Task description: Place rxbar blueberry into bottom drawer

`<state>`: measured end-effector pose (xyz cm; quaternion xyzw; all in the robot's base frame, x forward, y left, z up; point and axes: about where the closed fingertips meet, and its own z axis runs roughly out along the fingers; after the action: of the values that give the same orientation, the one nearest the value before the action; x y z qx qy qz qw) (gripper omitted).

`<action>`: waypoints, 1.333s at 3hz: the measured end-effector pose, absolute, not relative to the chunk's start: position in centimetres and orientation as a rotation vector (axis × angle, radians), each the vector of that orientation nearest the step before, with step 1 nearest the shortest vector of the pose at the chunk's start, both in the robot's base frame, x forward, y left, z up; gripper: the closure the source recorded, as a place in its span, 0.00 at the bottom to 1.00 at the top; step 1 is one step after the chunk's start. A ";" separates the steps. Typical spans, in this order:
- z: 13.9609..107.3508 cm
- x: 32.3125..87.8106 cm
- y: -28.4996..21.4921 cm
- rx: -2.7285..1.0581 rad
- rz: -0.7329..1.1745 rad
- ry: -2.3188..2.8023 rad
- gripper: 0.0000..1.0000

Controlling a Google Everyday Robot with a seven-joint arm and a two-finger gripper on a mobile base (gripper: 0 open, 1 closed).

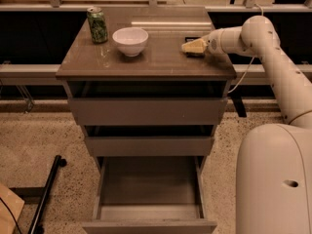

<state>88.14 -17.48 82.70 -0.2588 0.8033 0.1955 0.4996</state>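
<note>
I see the drawer (148,189) open, low down in front of the bowl (130,40). Right of the bowl, the gripper (190,47) is right at the bar (191,39). I cannot tell how open it is or if it holds anything. A bad pinch could push the flat bar away

The pale arm (279,65) bends in from the right edge, elbow high, its claw (194,47) pointing left, upper right of centre.
</note>
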 end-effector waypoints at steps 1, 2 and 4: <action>83.1 87.9 -17.0 -0.646 0.466 1.940 0.63; 84.4 87.5 -16.4 -0.672 0.464 1.913 0.86; 89.0 85.4 -15.7 -0.732 0.468 1.826 1.00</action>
<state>85.40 -15.68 88.99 -0.3067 0.7653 0.1963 0.5308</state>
